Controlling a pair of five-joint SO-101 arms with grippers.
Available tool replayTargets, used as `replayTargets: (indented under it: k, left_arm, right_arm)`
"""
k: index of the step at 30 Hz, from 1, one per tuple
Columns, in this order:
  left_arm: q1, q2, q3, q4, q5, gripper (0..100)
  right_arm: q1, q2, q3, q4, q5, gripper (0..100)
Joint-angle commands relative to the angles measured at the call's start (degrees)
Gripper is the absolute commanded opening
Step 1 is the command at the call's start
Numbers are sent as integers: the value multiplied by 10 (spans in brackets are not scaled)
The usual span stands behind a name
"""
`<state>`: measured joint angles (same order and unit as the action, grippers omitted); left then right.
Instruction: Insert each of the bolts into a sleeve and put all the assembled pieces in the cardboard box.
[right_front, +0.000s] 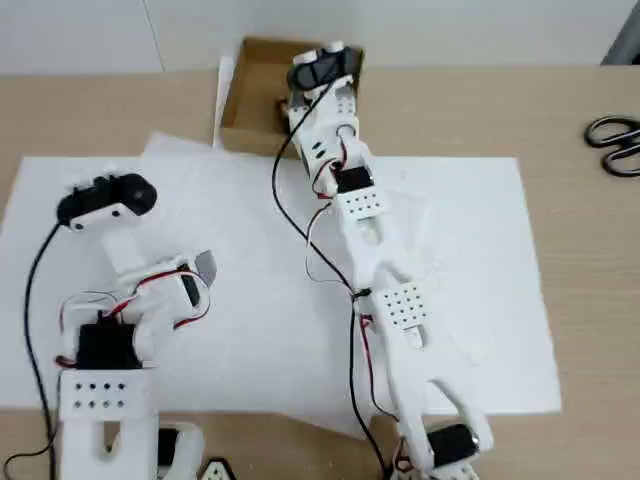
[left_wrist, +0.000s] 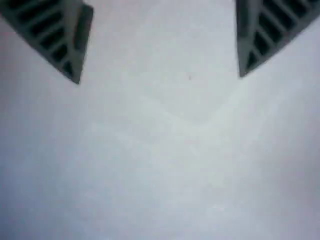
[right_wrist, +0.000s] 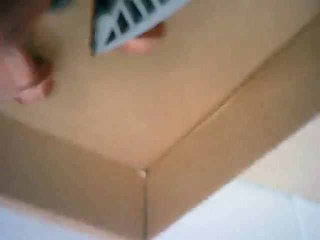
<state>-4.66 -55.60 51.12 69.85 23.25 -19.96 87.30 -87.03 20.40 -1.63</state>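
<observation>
Pincer of right arm (right_front: 296, 103) hangs over cardboard box (right_front: 252, 88).

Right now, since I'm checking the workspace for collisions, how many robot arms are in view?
2. The left arm is bent over the white sheet, jaws open; the right arm stretches across the sheet to the cardboard box.

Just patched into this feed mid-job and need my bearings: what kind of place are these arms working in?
Probably a lab or hobby workbench: a wooden table with a white paper sheet spread as a mat, scissors lying near its edge, and a small cardboard box.
</observation>
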Motion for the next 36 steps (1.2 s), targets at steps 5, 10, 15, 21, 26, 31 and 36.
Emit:
replayTargets:
  k: [5, 10, 15, 21, 26, 31, 36]
  left_arm:
    - [-4, -4, -23, -11, -4, 193]
    - [-4, -5, -72, -10, -42, 192]
    - [-4, -20, -126, -7, -43, 192]
    - [0, -164, -132, -7, -43, 193]
    - [0, -303, -111, -7, -93, 193]
    - [-3, -430, -36, -7, -125, 193]
    - [-4, -488, 8, -6, -125, 192]
  right_arm:
    - [-1, -48, -95, 77, 9, 296]
    - [7, -164, -96, 179, 9, 296]
    - [8, -297, -96, 312, 9, 296]
    - [6, -453, -96, 515, 8, 296]
    - [7, -574, -96, 703, 7, 296]
    - [22, -702, -95, 761, 6, 296]
    - [39, -797, -31, 765, 9, 296]
